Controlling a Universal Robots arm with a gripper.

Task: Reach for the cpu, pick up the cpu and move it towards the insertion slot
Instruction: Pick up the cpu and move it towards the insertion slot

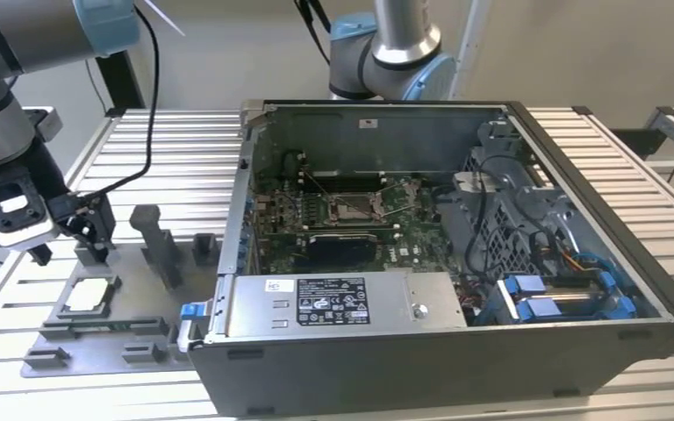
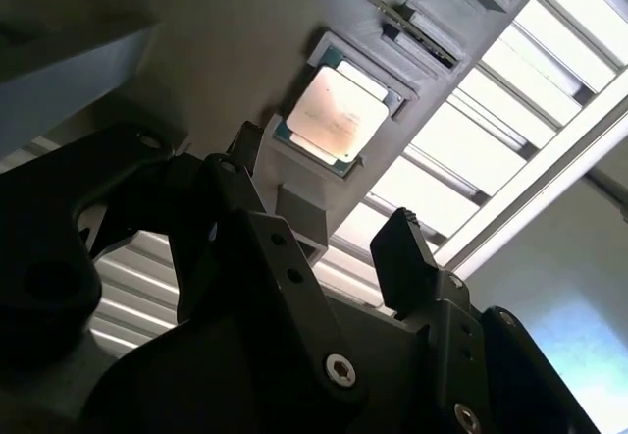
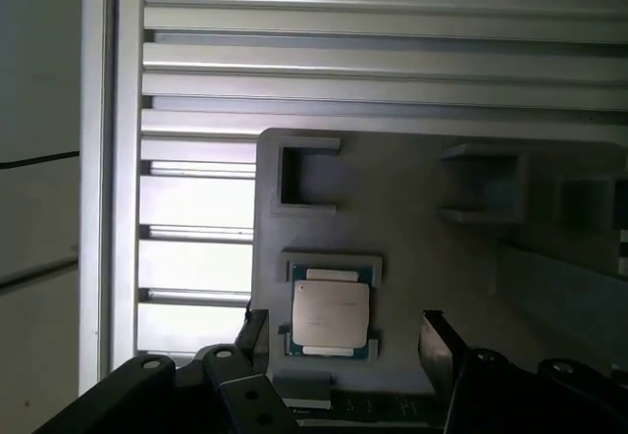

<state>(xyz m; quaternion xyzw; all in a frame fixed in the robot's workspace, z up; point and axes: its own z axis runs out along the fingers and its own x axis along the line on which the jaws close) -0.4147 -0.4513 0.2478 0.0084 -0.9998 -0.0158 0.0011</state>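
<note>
The tool [image 1: 68, 241] hangs open at the exterior view's left, just above a grey fixture plate [image 1: 126, 309]. In both wrist views its 2 dark fingers [image 3: 437, 344] stand spread with nothing between them. The 1 cpu [image 1: 89, 296] lies flat in a square recess of that plate, near the tool but not touched by it. In the first wrist view the cpu [image 3: 332, 318] shows a pale metal face with a greenish rim. Any print on that face is too small to read. In the second wrist view the cpu [image 2: 337, 113] sits beyond the open tool [image 2: 324, 189].

To the exterior view's right of the plate stands 1 open computer case [image 1: 618, 263]. The insertion slot [image 1: 353, 209] lies on its green board, well apart from the cpu. On the near side of the case, 1 silvery power supply box [image 1: 431, 303] carries 1 black-and-white label [image 1: 331, 301].

Everything rests on a worktop [image 1: 173, 132] of pale ribbed metal slats. A plain light wall [image 1: 583, 44] stands at the far side.
</note>
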